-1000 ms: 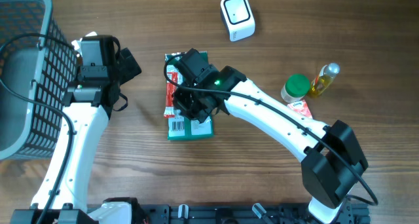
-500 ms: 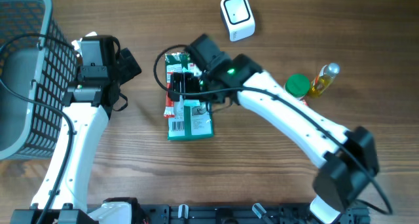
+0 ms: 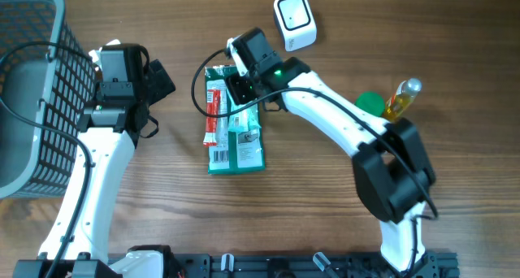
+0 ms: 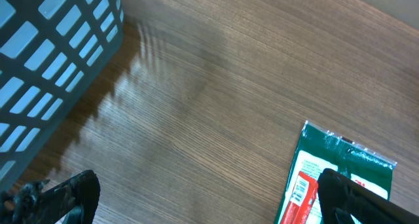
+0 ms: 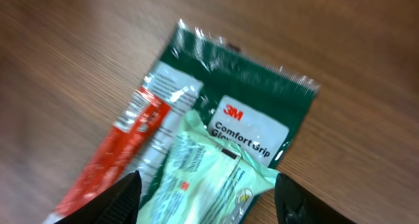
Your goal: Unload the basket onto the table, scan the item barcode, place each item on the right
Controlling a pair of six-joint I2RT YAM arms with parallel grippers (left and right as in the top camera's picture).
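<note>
Two robot arms work at a wooden counter point(image 3: 162, 221) where a small pile of goods lies near the middle. A green 3M Comfort Grip glove pack point(image 5: 262, 99) lies flat at the bottom of the pile, a white barcode label point(image 3: 221, 154) showing at its near end. A red-and-white packet point(image 5: 124, 145) and a pale green packet point(image 5: 203, 171) rest on top of it.

The right end effector point(image 5: 208, 188) hovers over the far end of the pile, its fingers point(image 5: 124, 198) spread to either side of the pale green packet, with nothing clamped between them. The left end effector point(image 4: 206, 185) hangs above bare wood just left of the pile, released and empty, its fingers wide apart.

A white barcode scanner point(image 3: 294, 19) stands at the far edge of the counter, apart from the pile. A grey plastic basket point(image 3: 32, 91) fills the left side. To the right, a green-lidded jar point(image 3: 370, 102), partly hidden behind the right arm, sits just beside a small bottle of yellow liquid point(image 3: 402, 99).
</note>
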